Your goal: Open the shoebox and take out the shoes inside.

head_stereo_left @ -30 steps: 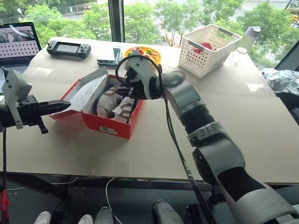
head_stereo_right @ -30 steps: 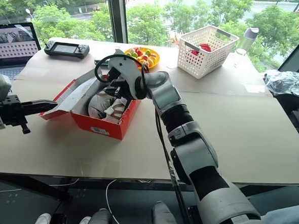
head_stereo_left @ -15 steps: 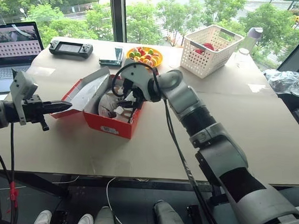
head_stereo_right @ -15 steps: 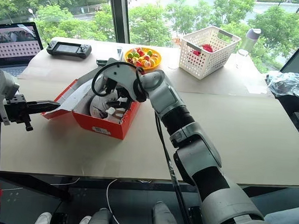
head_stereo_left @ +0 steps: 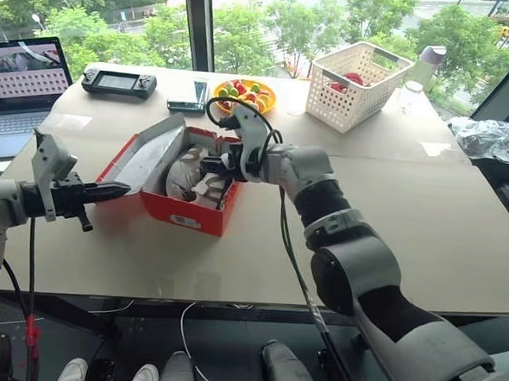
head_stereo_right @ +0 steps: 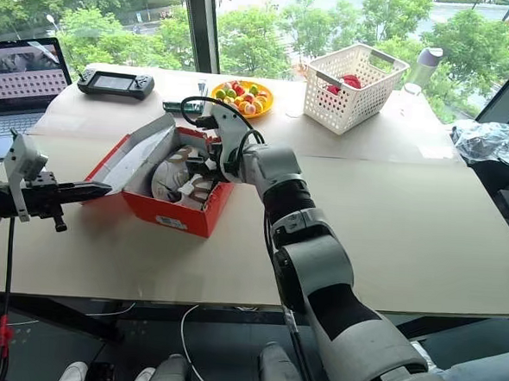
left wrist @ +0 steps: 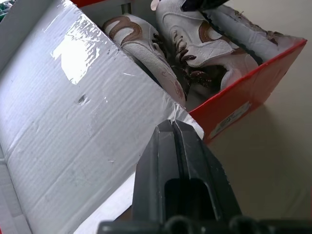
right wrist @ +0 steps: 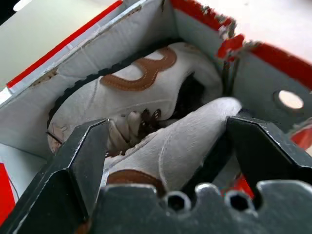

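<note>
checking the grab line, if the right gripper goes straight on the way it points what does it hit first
Most likely the nearer white-grey sneaker with tan trim, lying between the open right gripper fingers inside the red cardboard shoebox.

- The shoebox (head_stereo_left: 180, 205) stands on the table (head_stereo_left: 426, 218), toward its left half, with its lid (head_stereo_left: 149, 155) raised and leaning to the left.
- The shoes (head_stereo_left: 191, 174) lie side by side inside the shoebox.
- The right end effector (head_stereo_left: 214, 166) sits over the shoebox's right side, above the shoes.
- The left end effector (head_stereo_left: 120, 191) is just left of the shoebox, at the lid's lower edge.
- Behind the shoebox sits a plate of fruit (head_stereo_left: 243, 94), with a phone (head_stereo_left: 189, 107) to the plate's left.
- A game controller (head_stereo_left: 117, 82) lies farther left; a laptop (head_stereo_left: 23, 86) is at the far left edge.
- A basket (head_stereo_left: 358, 74) stands at the back right, with a bottle (head_stereo_left: 425, 64) behind it.
</note>
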Robot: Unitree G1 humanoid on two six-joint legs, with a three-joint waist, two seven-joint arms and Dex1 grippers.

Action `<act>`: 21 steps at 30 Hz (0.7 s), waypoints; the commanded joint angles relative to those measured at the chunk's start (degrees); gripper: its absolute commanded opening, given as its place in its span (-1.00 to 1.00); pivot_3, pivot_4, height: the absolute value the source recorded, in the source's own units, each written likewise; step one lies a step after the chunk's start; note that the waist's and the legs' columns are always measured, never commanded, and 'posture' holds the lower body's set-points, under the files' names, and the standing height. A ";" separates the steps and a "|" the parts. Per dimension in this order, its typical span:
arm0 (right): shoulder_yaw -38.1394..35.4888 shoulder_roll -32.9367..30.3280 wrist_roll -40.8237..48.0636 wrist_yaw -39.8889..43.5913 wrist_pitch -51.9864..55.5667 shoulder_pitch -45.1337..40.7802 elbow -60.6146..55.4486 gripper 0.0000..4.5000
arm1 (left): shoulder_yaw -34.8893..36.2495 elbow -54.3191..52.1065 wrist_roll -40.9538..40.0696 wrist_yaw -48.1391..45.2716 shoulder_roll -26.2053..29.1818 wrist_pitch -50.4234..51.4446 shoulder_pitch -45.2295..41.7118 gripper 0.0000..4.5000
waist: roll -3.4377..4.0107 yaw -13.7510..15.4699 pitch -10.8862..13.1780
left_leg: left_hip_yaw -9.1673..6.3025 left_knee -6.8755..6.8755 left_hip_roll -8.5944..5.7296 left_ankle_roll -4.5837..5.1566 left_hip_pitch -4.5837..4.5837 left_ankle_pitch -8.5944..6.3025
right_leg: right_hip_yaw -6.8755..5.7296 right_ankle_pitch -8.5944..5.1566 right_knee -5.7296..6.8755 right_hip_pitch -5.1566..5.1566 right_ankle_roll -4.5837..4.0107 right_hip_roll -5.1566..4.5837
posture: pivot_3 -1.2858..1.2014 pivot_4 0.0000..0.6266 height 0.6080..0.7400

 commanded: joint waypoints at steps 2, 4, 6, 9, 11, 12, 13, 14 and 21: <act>1.14 -0.27 -0.59 -1.42 -0.54 -0.31 -2.36 0.98 | 0.57 -0.98 0.14 0.00 -0.32 -1.03 -0.07 -1.00 | 0.00 0.13 0.00 | 0.00 0.01 0.00 0.00 0.00 0.00 | 0.00 0.00 0.00 0.00 0.01 0.00 | 0.03 -0.52 0.43; 2.29 -0.50 -1.59 -1.91 -1.68 0.13 -1.98 0.98 | 0.73 -1.34 0.06 0.17 -0.49 -0.99 0.08 -1.00 | 0.00 0.12 0.00 | 0.00 0.01 0.00 0.00 0.00 0.00 | 0.00 0.00 0.01 0.00 0.01 0.00 | 0.03 -0.52 0.43; 3.37 -0.86 -2.62 -2.31 -2.95 0.35 -1.58 0.98 | 0.97 -1.61 0.00 0.41 -0.62 -0.97 0.31 -1.00 | 0.00 0.08 0.00 | 0.00 0.02 0.00 0.00 0.00 0.00 | 0.00 0.00 0.02 0.00 0.01 0.00 | 0.03 -0.52 0.43; 4.91 -1.35 -4.19 -2.67 -4.71 0.45 -0.99 0.98 | 1.34 -2.01 -0.22 0.83 -0.71 -0.71 0.66 -1.00 | 0.00 0.06 0.00 | 0.00 0.01 0.00 0.00 0.01 0.00 | 0.00 0.00 0.02 0.00 0.01 0.00 | 0.03 -0.52 0.43; 5.50 -1.63 -4.93 -3.00 -5.80 0.65 -0.61 0.98 | 1.67 -2.70 -0.55 1.17 -0.73 -0.40 1.13 -1.00 | 0.00 0.07 0.00 | 0.00 0.00 0.00 0.00 0.00 0.00 | 0.00 -0.01 0.01 0.00 0.01 0.00 | 0.03 -0.52 0.43; 5.69 -1.69 -5.15 -3.10 -6.11 0.70 -0.54 0.98 | 1.78 -2.96 -0.67 1.28 -0.71 -0.32 1.36 -1.00 | 0.00 0.07 0.00 | 0.00 0.00 0.00 0.00 0.00 0.00 | 0.00 -0.01 0.01 0.00 0.02 0.00 | 0.03 -0.52 0.43; 5.82 -1.73 -5.39 -3.14 -6.38 0.68 -0.42 0.98 | 1.84 -3.14 -0.73 1.40 -0.70 -0.29 1.52 -1.00 | 0.00 0.08 0.00 | 0.00 0.00 0.00 0.00 0.00 0.00 | 0.00 -0.01 0.01 0.00 0.02 0.00 | 0.03 -0.52 0.43; 5.76 -1.76 -5.43 -3.21 -6.62 0.61 -0.26 0.98 | 1.90 -3.35 -0.82 1.49 -0.68 -0.19 1.68 -1.00 | 0.00 0.09 0.00 | 0.00 0.00 0.00 0.00 0.00 0.00 | 0.00 -0.01 0.01 0.00 0.02 0.00 | 0.03 -0.52 0.43; 6.76 -1.56 -6.73 -3.07 -8.10 0.87 1.41 0.98 | 1.91 -4.50 -1.08 2.16 -0.76 0.45 1.76 -1.00 | 0.00 0.03 0.00 | 0.00 0.00 0.00 0.01 0.01 0.00 | 0.00 -0.01 0.01 0.00 0.02 0.00 | 0.03 -0.52 0.43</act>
